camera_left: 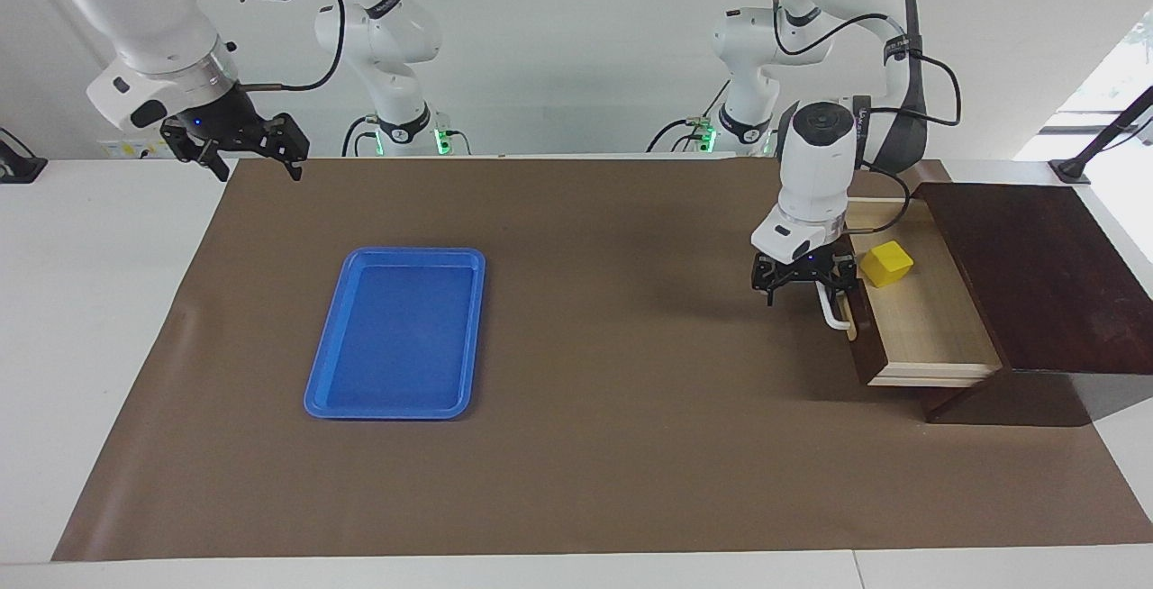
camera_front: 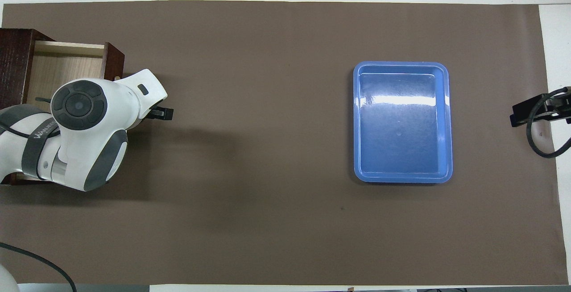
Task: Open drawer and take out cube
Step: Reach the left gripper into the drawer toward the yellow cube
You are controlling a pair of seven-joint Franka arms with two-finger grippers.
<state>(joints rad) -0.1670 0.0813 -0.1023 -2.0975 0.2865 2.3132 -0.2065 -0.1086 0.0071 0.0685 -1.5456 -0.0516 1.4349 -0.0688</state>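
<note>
The dark brown drawer (camera_left: 928,337) stands pulled out of its cabinet (camera_left: 1036,274) at the left arm's end of the table, its pale interior showing. The yellow cube (camera_left: 886,264) lies inside it, in the part nearer the robots. My left gripper (camera_left: 808,292) is open just in front of the drawer, at its white handle (camera_left: 836,312), and holds nothing. In the overhead view the left arm covers the cube and most of the drawer (camera_front: 67,64); only a black tip of the left gripper (camera_front: 163,113) shows. My right gripper (camera_left: 257,161) waits open and raised at the right arm's end of the table.
A blue plastic tray (camera_left: 396,332) lies empty on the brown mat (camera_left: 612,445) toward the right arm's end, also in the overhead view (camera_front: 402,121). The right gripper (camera_front: 519,115) shows at the mat's edge there.
</note>
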